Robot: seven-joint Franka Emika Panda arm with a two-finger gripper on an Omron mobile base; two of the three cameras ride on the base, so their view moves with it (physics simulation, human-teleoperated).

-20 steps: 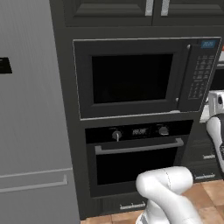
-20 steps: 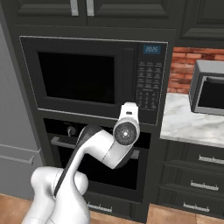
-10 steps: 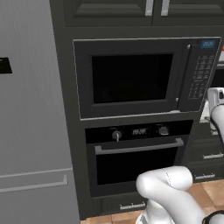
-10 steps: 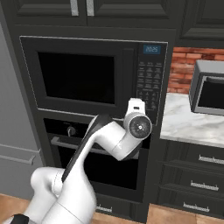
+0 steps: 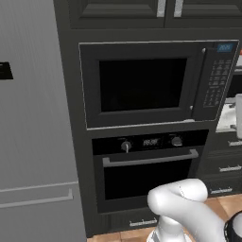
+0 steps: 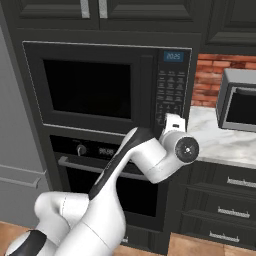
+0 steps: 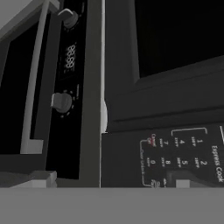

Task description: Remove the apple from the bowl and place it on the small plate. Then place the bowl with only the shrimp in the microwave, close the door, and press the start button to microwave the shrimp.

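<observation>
At the microwave (image 6: 107, 85), the door (image 5: 142, 85) is closed. The hand view shows the keypad (image 7: 183, 151) close up. The gripper (image 7: 111, 178) stands wide, holding nothing.

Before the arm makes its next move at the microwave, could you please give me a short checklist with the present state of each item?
1. Microwave door shut: ok, it sits flush in both base views.
2. Tool open: ok, the jaws stand wide with nothing between them.
3. Tool close to the keypad panel: ok, the hand view looks straight onto its number keys from close up.
4. Tool lined up with the start button: cannot tell, no start label is readable in the hand view.
5. Bowl with only the shrimp inside the microwave: cannot tell, the window is dark.
6. Arm clear of the lower oven's handle: ok in the left base view.
</observation>
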